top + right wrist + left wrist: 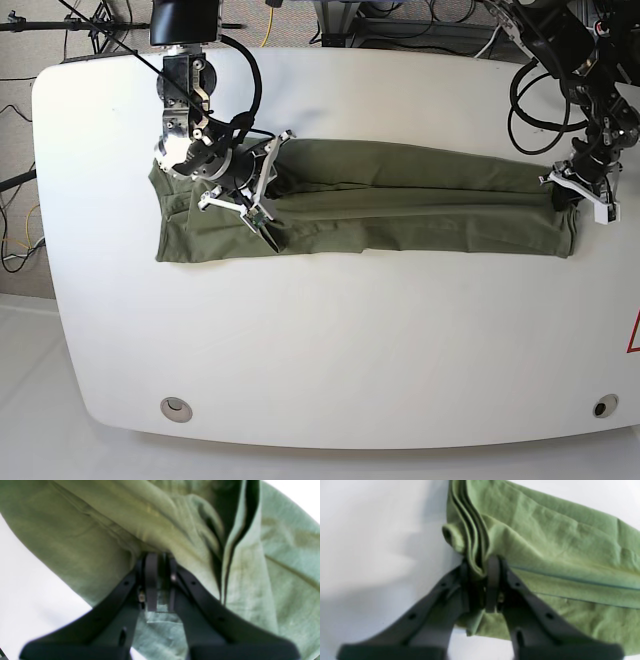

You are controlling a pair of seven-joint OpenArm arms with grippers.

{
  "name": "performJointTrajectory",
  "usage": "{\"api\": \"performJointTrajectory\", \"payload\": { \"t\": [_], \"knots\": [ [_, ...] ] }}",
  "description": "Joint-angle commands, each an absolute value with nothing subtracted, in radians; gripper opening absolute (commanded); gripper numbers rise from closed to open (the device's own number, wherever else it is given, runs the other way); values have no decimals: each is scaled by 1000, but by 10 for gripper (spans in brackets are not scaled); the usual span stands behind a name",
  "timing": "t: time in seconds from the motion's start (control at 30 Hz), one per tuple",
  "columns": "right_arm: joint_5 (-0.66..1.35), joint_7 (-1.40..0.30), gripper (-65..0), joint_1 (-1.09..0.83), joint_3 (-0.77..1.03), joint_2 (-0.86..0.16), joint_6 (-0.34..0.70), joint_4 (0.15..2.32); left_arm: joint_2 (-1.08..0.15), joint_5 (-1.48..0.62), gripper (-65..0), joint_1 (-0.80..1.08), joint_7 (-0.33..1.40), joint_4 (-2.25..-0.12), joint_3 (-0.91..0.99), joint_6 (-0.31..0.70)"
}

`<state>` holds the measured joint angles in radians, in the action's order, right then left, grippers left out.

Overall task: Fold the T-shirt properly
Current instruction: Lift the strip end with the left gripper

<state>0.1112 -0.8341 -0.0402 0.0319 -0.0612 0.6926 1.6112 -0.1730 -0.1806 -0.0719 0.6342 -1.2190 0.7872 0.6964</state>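
On white table point(400, 340), cables point(530, 95) flank T-shirt point(400, 200).

Robotics lab (floor cables point(30, 215), tripod point(60, 25)).

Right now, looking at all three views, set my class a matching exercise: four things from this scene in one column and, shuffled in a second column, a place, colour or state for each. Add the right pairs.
Column one
1. T-shirt
2. left gripper
3. right gripper
4. table

Column two
A. white, with the cloth lying on it
B. shut on stacked fabric edges at the base view's right end
C. olive green, folded into a long band
D. shut on cloth near the base view's left end

Pairs: 1-C, 2-B, 3-D, 4-A
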Motion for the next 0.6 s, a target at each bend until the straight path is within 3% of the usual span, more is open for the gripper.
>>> {"api": "performJointTrajectory", "payload": {
  "t": [0.0, 0.57],
  "knots": [
    [122, -817, -597, -26, 32, -62, 698, 1629, -185, -183, -631, -80, 640, -1244, 786, 698],
    [117, -819, -612, -19, 31, -64, 698, 1626, -187, -180, -644, -53, 648, -1365, 662, 698]
  ]
}}
